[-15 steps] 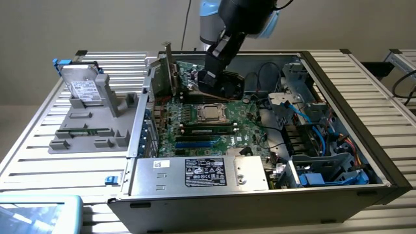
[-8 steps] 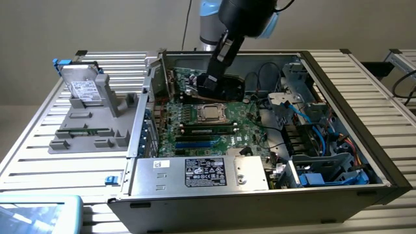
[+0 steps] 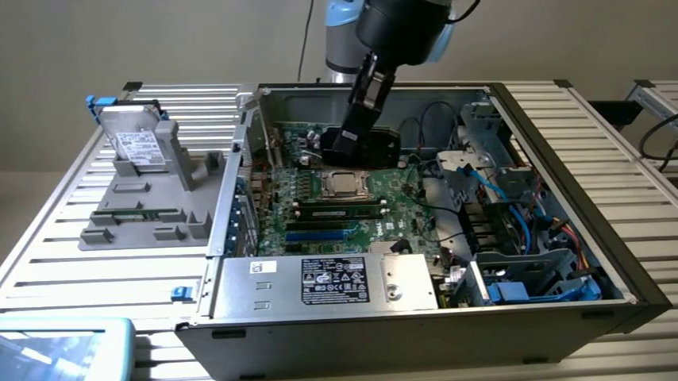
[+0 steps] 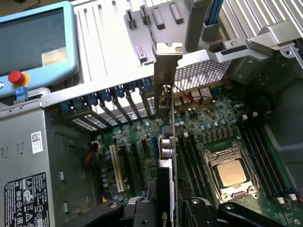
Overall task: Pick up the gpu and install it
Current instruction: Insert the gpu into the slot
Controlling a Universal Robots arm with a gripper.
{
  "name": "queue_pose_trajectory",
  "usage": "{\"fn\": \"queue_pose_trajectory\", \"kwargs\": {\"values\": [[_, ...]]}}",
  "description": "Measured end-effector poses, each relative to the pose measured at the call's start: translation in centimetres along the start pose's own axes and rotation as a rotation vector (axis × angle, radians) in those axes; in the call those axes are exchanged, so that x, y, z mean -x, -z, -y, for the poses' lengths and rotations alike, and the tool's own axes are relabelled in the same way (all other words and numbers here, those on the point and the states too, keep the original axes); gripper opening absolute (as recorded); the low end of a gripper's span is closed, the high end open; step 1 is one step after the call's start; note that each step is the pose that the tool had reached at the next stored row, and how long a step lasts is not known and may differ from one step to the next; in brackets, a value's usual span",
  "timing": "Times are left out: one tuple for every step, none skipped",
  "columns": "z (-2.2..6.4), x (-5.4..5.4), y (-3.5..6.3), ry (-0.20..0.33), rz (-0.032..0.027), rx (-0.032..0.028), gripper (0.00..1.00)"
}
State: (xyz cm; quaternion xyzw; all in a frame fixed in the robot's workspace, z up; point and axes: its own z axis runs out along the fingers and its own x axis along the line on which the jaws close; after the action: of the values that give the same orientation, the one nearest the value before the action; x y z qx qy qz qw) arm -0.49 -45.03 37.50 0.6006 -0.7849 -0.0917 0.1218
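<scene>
The gpu (image 4: 168, 94) hangs edge-on between my gripper's fingers, its silver end bracket pointing toward the case's rear slot openings. My gripper (image 4: 166, 210) is shut on the card's black cooler end. In the exterior view the gripper (image 3: 355, 136) holds the gpu (image 3: 371, 151) over the open computer case, well above the green motherboard (image 3: 408, 190). In the wrist view the card hovers over the expansion slots (image 4: 114, 168), not touching them.
The case's metal walls (image 3: 551, 151) surround the work area. A power supply (image 3: 329, 282) fills the front and cable bundles (image 3: 509, 238) lie at the exterior view's right. A silver hard drive (image 3: 138, 143) stands on a grey fixture outside the case. A teach pendant (image 4: 33, 42) lies nearby.
</scene>
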Motion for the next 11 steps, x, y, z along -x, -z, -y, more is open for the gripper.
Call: {"fn": "queue_pose_trajectory", "kwargs": {"values": [[0.01, 0.00, -0.04, 0.017, -0.0052, -0.0014, 0.28], [0.02, 0.01, -0.07, 0.034, -0.0101, -0.0028, 0.28], [0.03, 0.01, -0.09, 0.052, -0.0145, -0.0040, 0.28], [0.04, 0.01, -0.10, 0.063, -0.0170, -0.0047, 0.28], [0.04, 0.01, -0.10, 0.064, -0.0174, -0.0046, 0.28], [0.04, 0.01, -0.10, 0.064, -0.0175, -0.0046, 0.28], [0.04, 0.01, -0.10, 0.064, -0.0175, -0.0046, 0.28], [0.05, 0.01, -0.11, 0.065, -0.0177, -0.0046, 0.28], [0.06, 0.02, -0.14, 0.068, -0.0186, -0.0043, 0.28], [0.07, 0.02, -0.17, 0.073, -0.0200, -0.0012, 0.28], [0.08, 0.02, -0.20, 0.081, -0.0212, 0.0034, 0.28]]}}
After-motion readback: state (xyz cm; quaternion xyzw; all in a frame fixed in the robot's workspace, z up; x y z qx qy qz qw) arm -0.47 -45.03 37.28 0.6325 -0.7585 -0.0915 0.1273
